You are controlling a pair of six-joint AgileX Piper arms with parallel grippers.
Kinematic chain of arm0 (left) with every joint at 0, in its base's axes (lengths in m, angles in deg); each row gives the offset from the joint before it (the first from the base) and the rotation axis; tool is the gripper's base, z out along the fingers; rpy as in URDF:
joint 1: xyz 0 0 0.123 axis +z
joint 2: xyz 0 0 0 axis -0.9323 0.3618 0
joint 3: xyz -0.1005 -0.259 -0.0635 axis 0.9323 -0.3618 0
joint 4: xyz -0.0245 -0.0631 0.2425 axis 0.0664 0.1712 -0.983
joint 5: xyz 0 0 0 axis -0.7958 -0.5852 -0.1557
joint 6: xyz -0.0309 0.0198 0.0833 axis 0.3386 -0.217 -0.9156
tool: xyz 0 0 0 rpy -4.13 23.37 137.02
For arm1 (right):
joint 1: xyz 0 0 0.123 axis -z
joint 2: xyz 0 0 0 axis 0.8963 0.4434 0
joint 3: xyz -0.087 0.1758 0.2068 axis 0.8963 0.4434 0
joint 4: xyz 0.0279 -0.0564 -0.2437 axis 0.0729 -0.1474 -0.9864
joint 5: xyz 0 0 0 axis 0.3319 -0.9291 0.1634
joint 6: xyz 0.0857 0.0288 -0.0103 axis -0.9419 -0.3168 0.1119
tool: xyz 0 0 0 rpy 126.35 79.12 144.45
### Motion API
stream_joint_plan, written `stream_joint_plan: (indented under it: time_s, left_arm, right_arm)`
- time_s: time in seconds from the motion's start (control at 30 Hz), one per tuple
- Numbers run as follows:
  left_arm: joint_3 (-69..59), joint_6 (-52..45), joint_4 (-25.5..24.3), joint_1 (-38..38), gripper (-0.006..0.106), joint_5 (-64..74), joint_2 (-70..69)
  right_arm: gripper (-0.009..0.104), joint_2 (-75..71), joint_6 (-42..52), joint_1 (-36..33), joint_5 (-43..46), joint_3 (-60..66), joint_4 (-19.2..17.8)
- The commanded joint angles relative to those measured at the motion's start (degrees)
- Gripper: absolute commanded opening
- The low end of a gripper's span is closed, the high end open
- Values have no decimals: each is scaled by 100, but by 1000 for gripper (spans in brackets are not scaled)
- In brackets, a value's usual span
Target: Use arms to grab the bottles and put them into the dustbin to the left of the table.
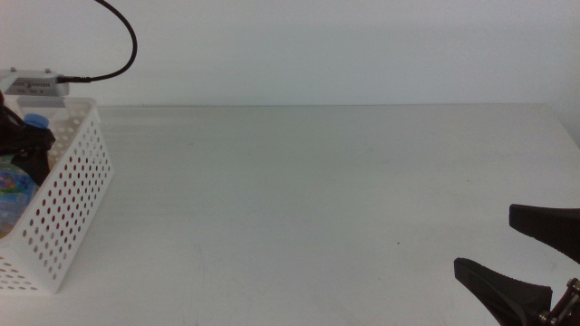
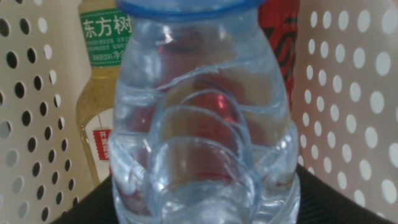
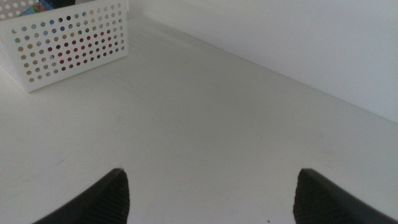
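My left gripper (image 1: 25,145) is inside the white perforated dustbin (image 1: 77,195) at the table's left edge, shut on the clear water bottle (image 2: 202,124). The bottle's blue cap (image 1: 34,119) shows above the rim. In the left wrist view the bottle stands upright and fills the picture, with dark jaws low on either side. Behind it stand the bottle of yellow liquid (image 2: 99,93) and the red can (image 2: 280,37), between the bin's walls (image 2: 348,93). My right gripper (image 1: 526,258) waits open and empty at the table's near right corner.
The white table (image 1: 317,199) stretches from the dustbin to the right gripper. A black cable (image 1: 122,41) arcs above the left arm. The right wrist view shows the dustbin (image 3: 68,43) far across the table, with coloured shapes behind its holes.
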Motion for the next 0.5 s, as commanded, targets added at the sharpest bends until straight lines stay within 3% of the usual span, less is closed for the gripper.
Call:
stream_joint_plan:
  time_s: [0.0,0.17,0.2,0.47]
  left_arm:
    - [237,-16,-1,1,37,106,-368]
    - [237,-22,-60,-12,86,107,-368]
    - [251,-15,-76,-12,91,131,-375]
    - [707,421,-43,-206,90,477,-767]
  right_arm:
    - [70,-4,50,-23,447,-143,-57]
    - [70,-4,50,-23,447,-143,-57]
    - [70,-4,50,-23,447,-143,-57]
    - [70,-4,50,-23,447,-143,-57]
